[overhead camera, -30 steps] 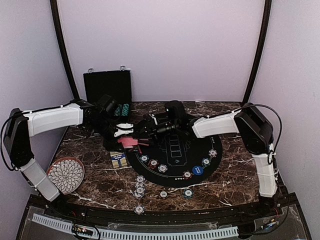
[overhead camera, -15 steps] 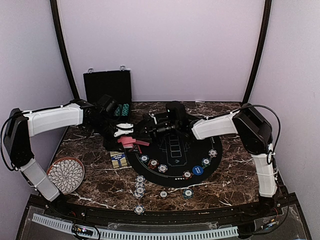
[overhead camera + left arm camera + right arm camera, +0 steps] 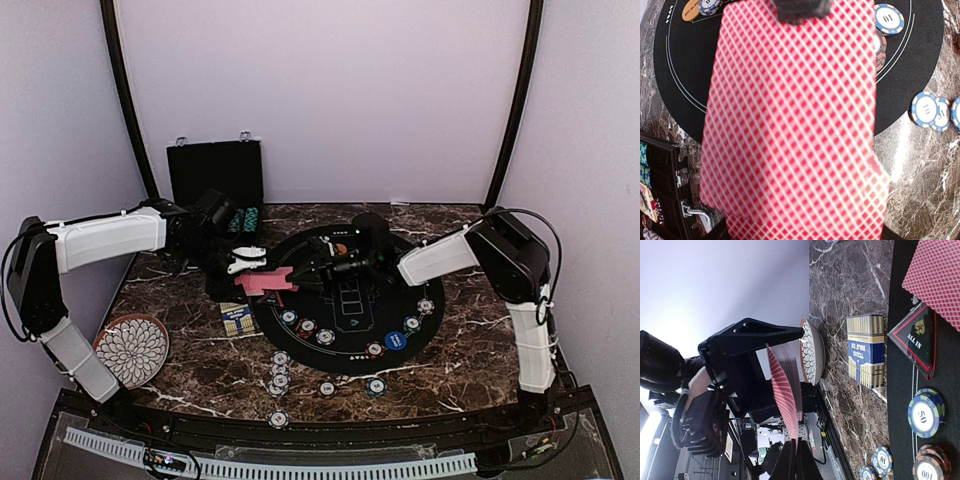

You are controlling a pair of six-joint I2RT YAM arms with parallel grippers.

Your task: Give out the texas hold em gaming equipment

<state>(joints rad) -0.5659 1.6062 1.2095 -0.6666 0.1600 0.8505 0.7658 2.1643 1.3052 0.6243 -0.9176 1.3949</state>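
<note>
In the top view, a plate (image 3: pixel 132 349) sits lower left and a case (image 3: pixel 215 172) upper left. Left of centre, the left gripper (image 3: pixel 243 262) is closed on red cards (image 3: pixel 265 282) (their backs fill its wrist view). The right gripper (image 3: pixel 304 276), jaws pinched shut, nips the cards' right edge. Chips (image 3: pixel 325 337) line the black mat (image 3: pixel 428 325) at centre, with more (image 3: pixel 279 383) below it.

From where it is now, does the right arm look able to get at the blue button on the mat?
Probably yes. The blue button lies uncovered on the black mat below the right arm, nothing over it. But the right gripper is shut on a card, so it must let go first.
</note>
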